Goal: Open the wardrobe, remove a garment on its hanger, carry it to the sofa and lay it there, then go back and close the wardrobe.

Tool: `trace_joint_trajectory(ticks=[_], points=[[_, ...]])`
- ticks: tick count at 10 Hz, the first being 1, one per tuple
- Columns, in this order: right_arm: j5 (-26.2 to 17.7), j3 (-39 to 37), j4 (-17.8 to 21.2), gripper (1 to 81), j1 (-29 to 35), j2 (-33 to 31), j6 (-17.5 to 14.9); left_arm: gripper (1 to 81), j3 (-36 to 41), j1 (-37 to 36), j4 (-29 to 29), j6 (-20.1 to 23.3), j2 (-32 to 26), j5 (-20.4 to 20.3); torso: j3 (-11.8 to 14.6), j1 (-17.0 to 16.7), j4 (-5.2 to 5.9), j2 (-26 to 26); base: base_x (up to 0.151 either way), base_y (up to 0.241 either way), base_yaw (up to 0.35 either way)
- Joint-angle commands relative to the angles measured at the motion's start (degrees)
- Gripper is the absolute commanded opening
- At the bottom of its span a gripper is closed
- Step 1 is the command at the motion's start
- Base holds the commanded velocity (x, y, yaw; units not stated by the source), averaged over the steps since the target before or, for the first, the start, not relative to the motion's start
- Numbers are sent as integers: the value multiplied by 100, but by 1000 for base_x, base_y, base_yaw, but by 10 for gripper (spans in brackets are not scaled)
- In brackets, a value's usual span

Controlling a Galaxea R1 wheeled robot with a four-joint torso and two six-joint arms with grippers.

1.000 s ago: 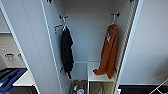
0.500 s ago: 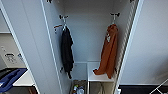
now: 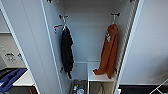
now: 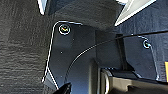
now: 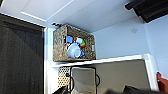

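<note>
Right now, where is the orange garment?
In the head view the orange garment hangs on the right side of the open wardrobe, across from the black garment, its hem resting on a white shelf.

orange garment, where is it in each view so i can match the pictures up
Head view: the orange garment hangs on the right inside the open wardrobe, its hem over a white shelf.
Right wrist view: a sliver of it at the frame's edge.
Left wrist view: this camera faces the dark floor.
Shared landmark: the woven basket of coloured things, in the head and right wrist views.
</note>
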Motion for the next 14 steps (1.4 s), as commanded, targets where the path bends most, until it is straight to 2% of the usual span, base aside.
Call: trace_joint_trajectory(ticks=[1, 2, 3, 4, 5, 6, 7, 8, 9, 11, 14], points=[[-1173, -13, 226, 811, 1035, 367, 91, 811, -22, -197, 8, -28, -48, 237, 0, 0, 0, 0, 0, 0, 0], [-1529, -83, 462, 811, 1123, 367, 125, 811, -22, -197, 17, -28, -40, 237, 0, 2, 0, 0, 0, 0, 0], [-1915, -118, 586, 811, 1193, 367, 334, 811, -13, -197, 26, -28, -48, 237, 0, 5, 0, 0, 0, 0, 0], [-2547, -224, 977, 811, 1342, 367, 486, 811, -13, -197, 69, -28, -40, 237, -2, 5, 0, 0, 0, 0, 0], [-2937, -251, 1498, 811, 1484, 367, 495, 811, 4, -197, 78, -19, -31, 237, -2, 7, 0, 2, 0, 0, 0], [-3203, -251, 1677, 811, 1519, 367, 504, 811, 4, -188, 78, -10, -22, 237, -2, 7, 0, 2, 0, 0, 0], [-3519, -251, 1747, 811, 1528, 367, 645, 811, 4, -179, 78, -10, -22, 229, -5, 9, 0, 2, 0, 0, 0], [-3968, -224, 1958, 811, 1510, 367, 741, 811, -5, -179, 70, -2, -31, 228, -5, 9, 0, 2, 0, 0, 0], [-4229, -172, 2186, 811, 1484, 367, 741, 811, 4, -179, 78, -2, -14, 220, -5, 9, 0, 2, 0, 0, 0], [-4556, -154, 2256, 811, 1405, 354, 855, 811, 4, -188, 70, -2, -31, 211, -5, 9, 0, 5, 0, 0, 0], [-4504, -119, 2468, 811, 1282, 90, 1058, 811, -13, -188, 70, -2, -40, 184, -5, 9, 0, 5, 0, 0, 0]])
